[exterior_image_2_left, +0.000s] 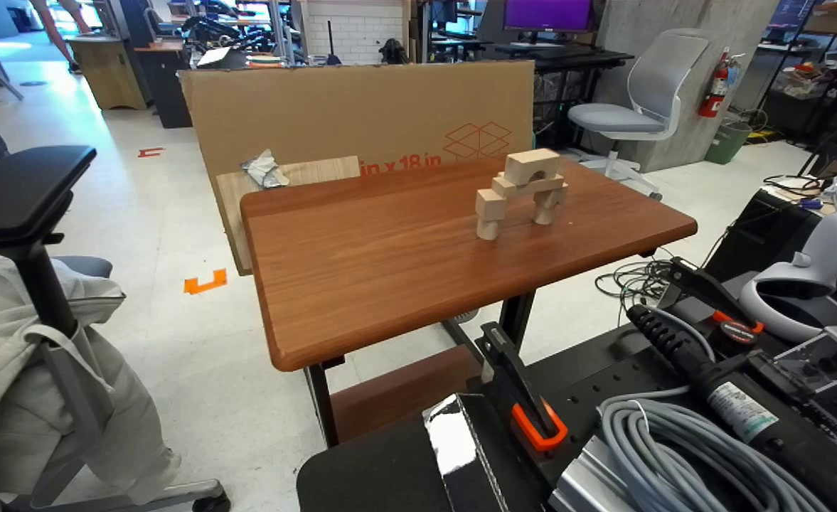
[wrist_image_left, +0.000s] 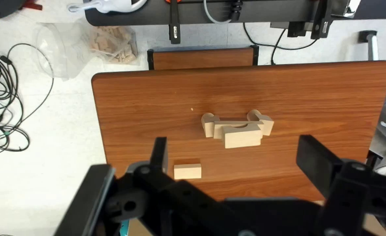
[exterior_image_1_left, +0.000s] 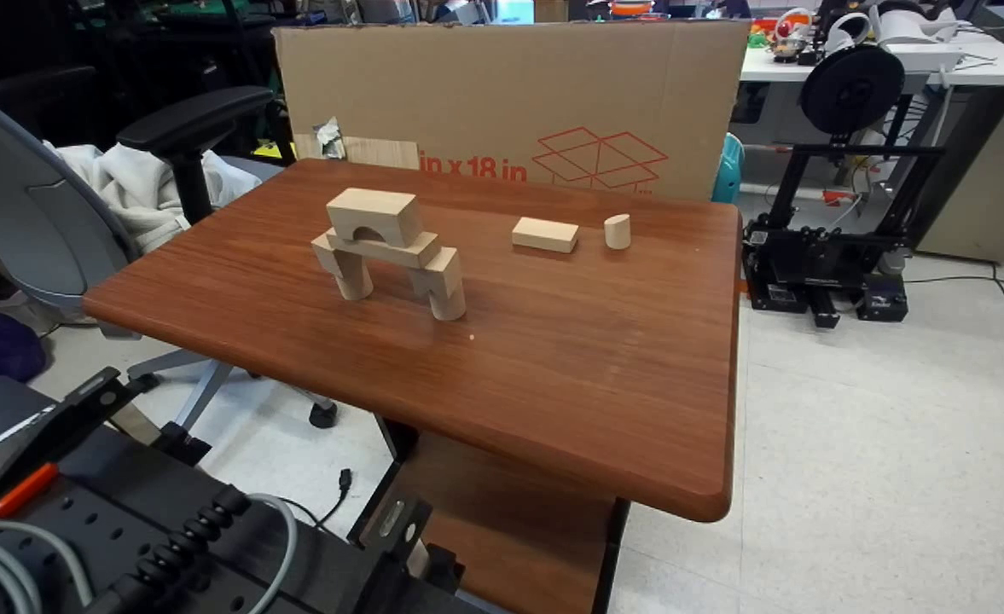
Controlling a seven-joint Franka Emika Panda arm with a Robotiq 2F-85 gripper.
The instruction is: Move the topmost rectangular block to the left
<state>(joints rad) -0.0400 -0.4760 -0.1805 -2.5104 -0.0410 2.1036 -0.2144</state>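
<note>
Gripper [wrist_image_left: 233, 147]: jaws spread wide; beyond them in wrist view, topmost block [wrist_image_left: 242, 137] on long plank [exterior_image_1_left: 391, 253], arch cutout facing down in both ext. views; plank rests on sm. blocks [exterior_image_1_left: 443, 273] over cyls. [exterior_image_1_left: 448, 305], well in from all tbl [exterior_image_1_left: 604, 341] edges; loose rect. block [exterior_image_1_left: 544, 235] nr tbl edge by cardboard [exterior_image_1_left: 484, 94]; loose cyl. [exterior_image_1_left: 618, 232] nr far R corner in an exterior view; dark bench [exterior_image_1_left: 147, 477] past near edge.

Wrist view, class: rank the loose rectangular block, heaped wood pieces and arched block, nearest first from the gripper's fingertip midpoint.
1. Arched block: topmost, right of centre.
2. Loose rectangular block: below centre, tabletop.
3. Heaped wood pieces: upper left, floor.
</note>
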